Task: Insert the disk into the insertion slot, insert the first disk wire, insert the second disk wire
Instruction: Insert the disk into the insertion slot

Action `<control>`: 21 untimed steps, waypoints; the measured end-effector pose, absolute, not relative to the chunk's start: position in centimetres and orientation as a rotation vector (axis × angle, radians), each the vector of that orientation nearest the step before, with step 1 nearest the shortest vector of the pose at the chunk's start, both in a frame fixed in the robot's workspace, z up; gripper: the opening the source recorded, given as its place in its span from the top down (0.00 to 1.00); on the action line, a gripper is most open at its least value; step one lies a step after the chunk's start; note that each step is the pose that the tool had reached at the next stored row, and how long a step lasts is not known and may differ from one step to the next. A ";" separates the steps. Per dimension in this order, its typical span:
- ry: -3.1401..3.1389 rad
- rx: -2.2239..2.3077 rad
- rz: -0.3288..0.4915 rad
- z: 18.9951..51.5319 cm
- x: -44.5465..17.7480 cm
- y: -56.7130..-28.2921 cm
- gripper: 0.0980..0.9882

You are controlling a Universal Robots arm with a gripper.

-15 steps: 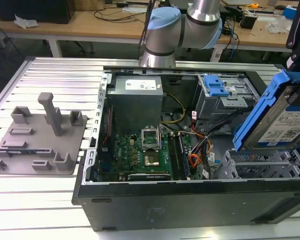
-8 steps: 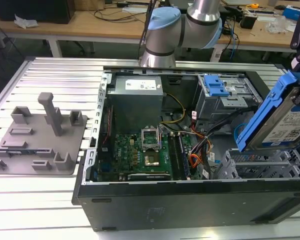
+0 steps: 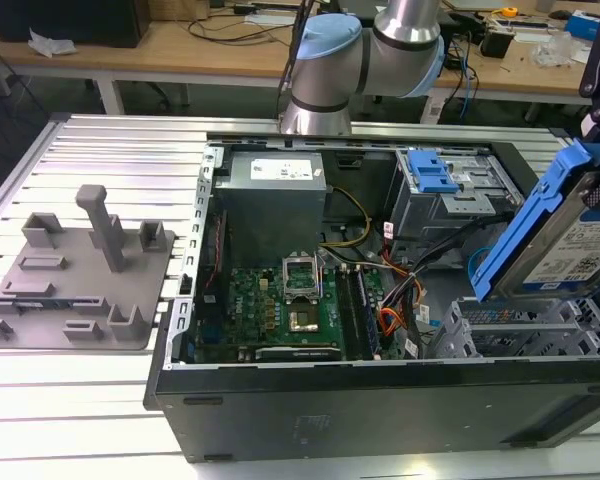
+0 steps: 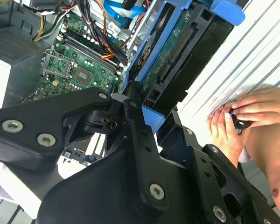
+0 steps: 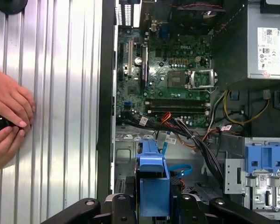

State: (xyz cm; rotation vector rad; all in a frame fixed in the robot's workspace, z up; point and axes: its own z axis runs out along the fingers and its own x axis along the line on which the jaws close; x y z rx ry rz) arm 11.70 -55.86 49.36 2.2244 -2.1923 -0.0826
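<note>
Step one in hand: end effector (image 5: 151, 206) clamped on disk (image 3: 565, 240); disk tilted above insertion slot (image 3: 510, 330), not yet inside; seating calls for levelling disk to slot mouth

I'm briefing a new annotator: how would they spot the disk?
Find the open computer case; at the exterior view's right end, above the perforated cage, the disk hangs tilted. Unlike the blue-latched grey bay beyond, it is a labelled silver slab framed in bright blue.

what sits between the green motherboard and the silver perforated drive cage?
Exterior view: a loose bundle of black, orange and red cables lies between green motherboard and silver perforated drive cage.
</note>
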 end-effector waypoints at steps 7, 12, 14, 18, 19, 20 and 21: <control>-2.206 2.224 -0.092 49.3 11.7 -55.9 0.70; -2.206 2.224 -0.092 49.2 11.9 -55.9 0.70; -2.206 2.224 -0.092 49.2 12.1 -55.8 0.70; -2.206 2.224 -0.091 48.8 12.3 -55.8 0.70; -2.206 2.224 -0.091 48.8 12.3 -55.7 0.70; -2.206 2.224 -0.090 48.7 12.3 -55.6 0.70; -2.206 2.224 -0.090 48.6 12.3 -55.5 0.70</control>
